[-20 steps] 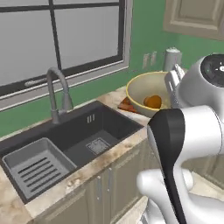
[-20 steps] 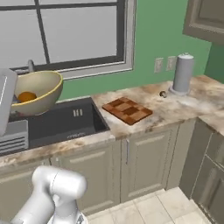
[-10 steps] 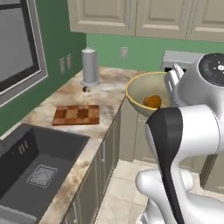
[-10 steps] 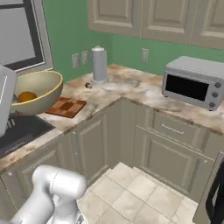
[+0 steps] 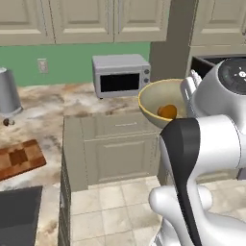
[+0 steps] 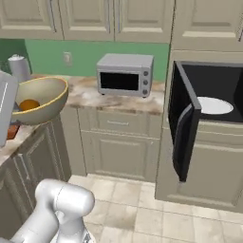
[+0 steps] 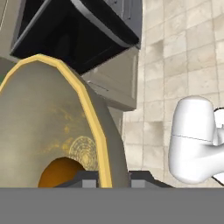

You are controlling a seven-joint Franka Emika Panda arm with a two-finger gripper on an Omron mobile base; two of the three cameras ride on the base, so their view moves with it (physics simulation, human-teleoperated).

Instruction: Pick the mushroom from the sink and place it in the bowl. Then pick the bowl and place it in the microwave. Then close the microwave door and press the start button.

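The bowl, mushroom inside, is gripped at its rim by the fingers, with the open microwave lying well to the right.

Mushroom in raised bowl; microwave door open

Left base view: behind arm on its left, facing forward and down, mid range. Right base view: same aim from arm's right. Both share toaster oven on counter (corner run) and bowl. Hand view: very near bowl rim, looking along it toward microwave door, tiled floor beyond.
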